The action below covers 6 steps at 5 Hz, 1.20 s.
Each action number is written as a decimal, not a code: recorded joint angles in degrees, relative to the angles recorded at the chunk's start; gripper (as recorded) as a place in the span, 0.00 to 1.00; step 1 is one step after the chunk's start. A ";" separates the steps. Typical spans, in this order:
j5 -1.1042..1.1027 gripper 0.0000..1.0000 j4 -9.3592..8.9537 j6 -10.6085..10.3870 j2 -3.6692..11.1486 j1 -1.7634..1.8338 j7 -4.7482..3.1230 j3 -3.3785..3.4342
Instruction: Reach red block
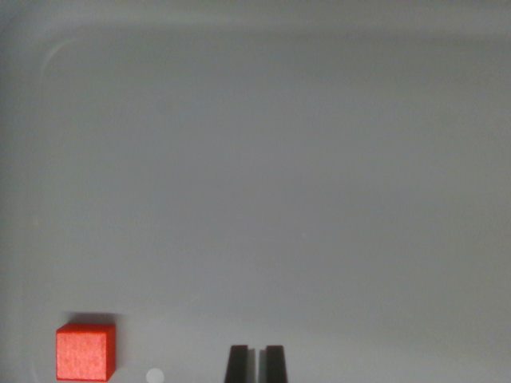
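surface: plain grey tray (263, 159) | small white dot (155, 376) (bottom edge)

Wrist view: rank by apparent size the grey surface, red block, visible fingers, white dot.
1. Grey surface, fills the frame.
2. Red block.
3. Fingers, only tips visible and nearest the camera, so unsure against the block.
4. White dot.

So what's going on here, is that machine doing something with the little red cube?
This is the view from the arm's own wrist camera. Its pincer shows at the bottom edge, the two dark fingers nearly together and holding nothing. The red block sits on the grey surface off to the wrist view's left, apart from the pincer. It has not been reached yet.
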 joint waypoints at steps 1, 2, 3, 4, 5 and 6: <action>-0.20 0.00 -1.71 -2.00 0.50 0.62 0.46 0.47; -0.20 0.00 -1.71 -2.00 0.50 0.62 0.46 0.47; -0.42 0.00 -3.66 -4.29 1.07 1.32 0.98 1.01; -0.42 0.00 -3.66 -4.29 1.07 1.32 0.98 1.01; -0.66 0.00 -5.74 -6.73 1.68 2.07 1.54 1.59; -0.66 0.00 -5.74 -6.73 1.68 2.07 1.54 1.59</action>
